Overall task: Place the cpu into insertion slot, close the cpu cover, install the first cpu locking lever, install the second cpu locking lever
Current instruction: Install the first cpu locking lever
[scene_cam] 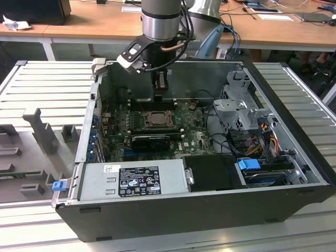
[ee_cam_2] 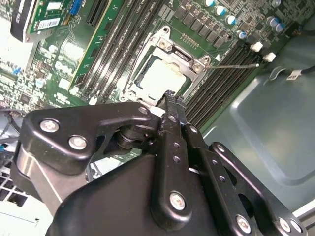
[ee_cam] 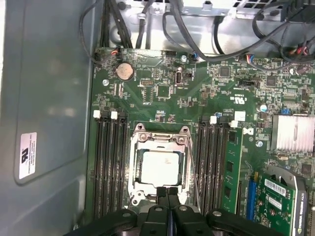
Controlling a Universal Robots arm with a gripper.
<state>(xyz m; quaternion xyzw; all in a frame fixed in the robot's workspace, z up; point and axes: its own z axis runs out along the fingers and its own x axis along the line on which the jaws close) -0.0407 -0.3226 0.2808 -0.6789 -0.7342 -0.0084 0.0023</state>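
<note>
The arm [scene_cam: 160, 21] comes down from above in the exterior view, its grey and silver wrist section held vertical. A black camera mount [scene_cam: 134, 55] juts from the wrist toward the exterior view's left. Below it the gripper [scene_cam: 160, 95] points straight down. In both wrist views its two black fingers [ee_cam: 161, 195] [ee_cam_2: 172, 128] lie pressed together, tips meeting without a gap, with the linkage bars [ee_cam_2: 83, 130] spread to either side.

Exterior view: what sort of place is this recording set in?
Probably a robotics lab or workshop: an open computer case lies on a ribbed metal table, a robot arm reaches into it, and wooden desks with cables stand behind.
</note>
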